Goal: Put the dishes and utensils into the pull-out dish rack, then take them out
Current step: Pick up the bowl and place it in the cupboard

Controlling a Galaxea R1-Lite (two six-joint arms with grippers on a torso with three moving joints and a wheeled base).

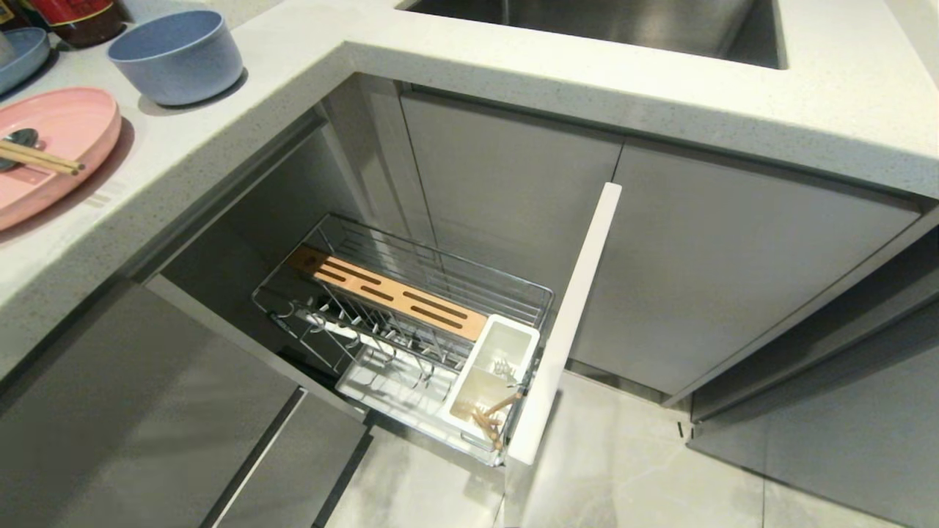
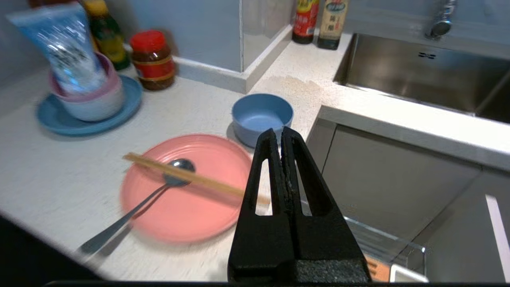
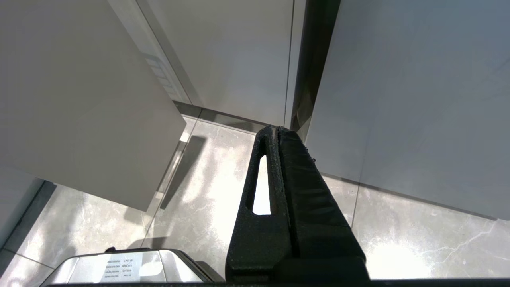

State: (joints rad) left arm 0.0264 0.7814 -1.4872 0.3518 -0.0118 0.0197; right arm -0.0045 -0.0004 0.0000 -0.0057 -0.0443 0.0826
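Pink plate [image 2: 187, 191] sits near the counter's [image 1: 469, 66] front edge, spoon [image 2: 131, 211] and chopsticks [image 2: 179, 173] lying across it; blue bowl [image 2: 261, 115] just behind it. Left gripper [image 2: 279, 133] hangs above the counter edge, jaws pressed together, empty, tips pointing toward the bowl but well short of it. Dish rack [image 1: 411, 330] pulled out below. Right gripper [image 3: 275, 129] closed, empty, over the floor [image 3: 207, 191].

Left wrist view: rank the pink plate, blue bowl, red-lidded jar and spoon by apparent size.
1. pink plate
2. blue bowl
3. red-lidded jar
4. spoon, long but thin

Bowl and jar look close; the jar stands farther back, so that order is unsure.
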